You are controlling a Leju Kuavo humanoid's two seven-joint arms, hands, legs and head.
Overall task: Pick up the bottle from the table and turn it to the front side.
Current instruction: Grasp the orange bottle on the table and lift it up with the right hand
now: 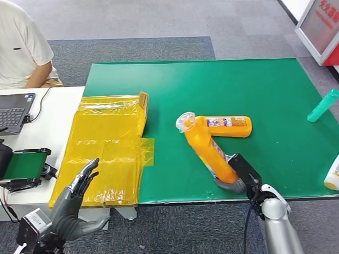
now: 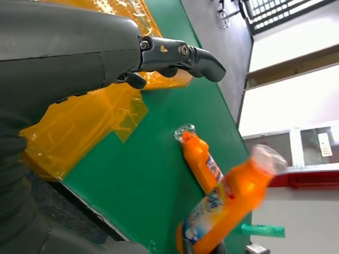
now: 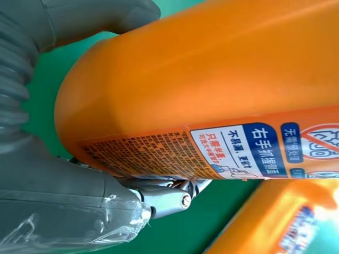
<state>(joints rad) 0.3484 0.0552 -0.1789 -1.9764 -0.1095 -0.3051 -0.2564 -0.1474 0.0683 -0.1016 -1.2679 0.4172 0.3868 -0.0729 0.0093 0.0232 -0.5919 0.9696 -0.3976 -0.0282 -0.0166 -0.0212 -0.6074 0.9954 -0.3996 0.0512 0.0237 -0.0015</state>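
Nearest me, my left hand (image 1: pixel 78 185) hangs off the near left edge of the table, fingers spread wide, holding nothing, over the near corner of the yellow plastic sheet (image 1: pixel 108 153). Same hand in the left wrist view, fingers (image 2: pixel 199 58) straight and apart. My right hand (image 1: pixel 240 177) sits at the near edge of the green mat (image 1: pixel 240 84), wrapped round the base of an orange bottle (image 1: pixel 206 151). Held bottle tilts up and away to the left, clear cap (image 1: pixel 185 123) at the far end. Right wrist view: thumb (image 3: pixel 100 16) on one side of the bottle body, fingers under it, printed label (image 3: pixel 240 151) facing the camera. Second orange bottle (image 1: pixel 228 126) lies flat on the mat just behind, its neck end below the held one's raised cap, not touching. Teal bottle (image 1: pixel 323 105) stands far right on the mat. White bottle (image 1: pixel 332 174) at the right edge, cut off. Laptop (image 1: pixel 14 111) on the white table (image 1: pixel 56 116) to the left, person (image 1: pixel 21 47) in a white shirt seated behind it.
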